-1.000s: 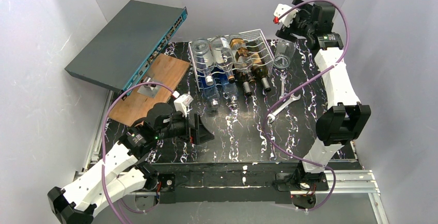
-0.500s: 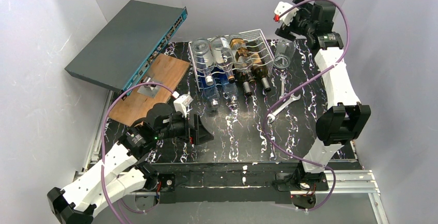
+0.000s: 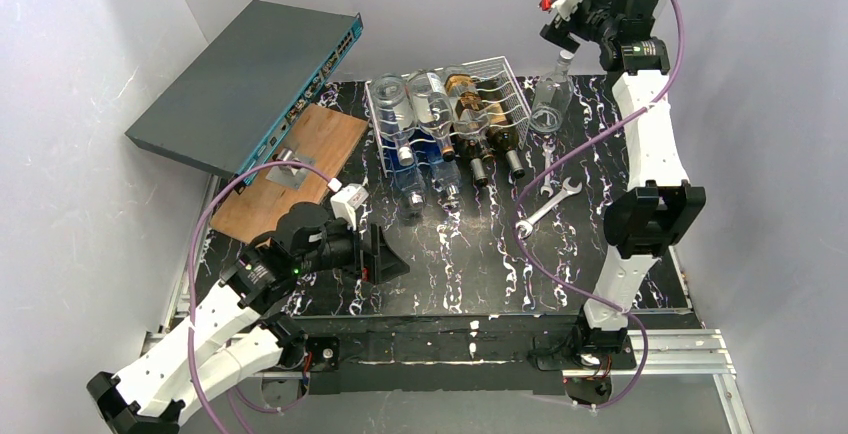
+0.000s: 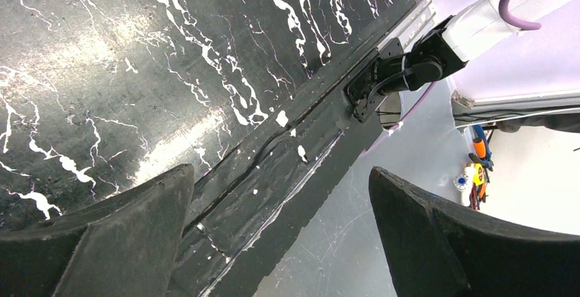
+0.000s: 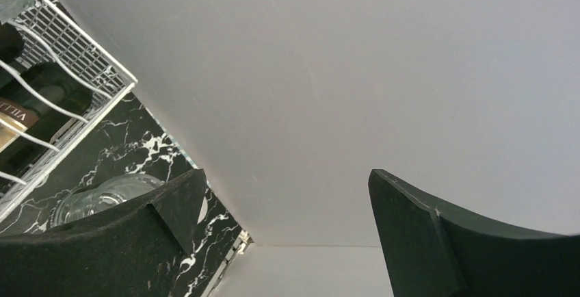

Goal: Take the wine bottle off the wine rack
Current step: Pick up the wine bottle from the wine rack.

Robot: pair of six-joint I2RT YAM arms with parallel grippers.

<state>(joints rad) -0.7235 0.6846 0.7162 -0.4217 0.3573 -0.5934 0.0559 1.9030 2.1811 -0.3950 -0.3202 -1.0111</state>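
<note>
Clear glass wine bottle [image 3: 550, 104]: seemingly upright, just below right gripper [image 5: 286, 174], beside white wire grid wine rack [image 3: 502, 66] holding other bottles. Right gripper spread wide, empty. Left gripper [image 4: 280, 169] likewise spread, above black marbled table [image 3: 470, 254].

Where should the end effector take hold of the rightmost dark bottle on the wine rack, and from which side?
Probably the neck. The dark bottle lies cradled in the wine rack, neck jutting past the near edge, clear of the wires. Come from the near side, from above; an upright clear bottle crowds the right.
</note>
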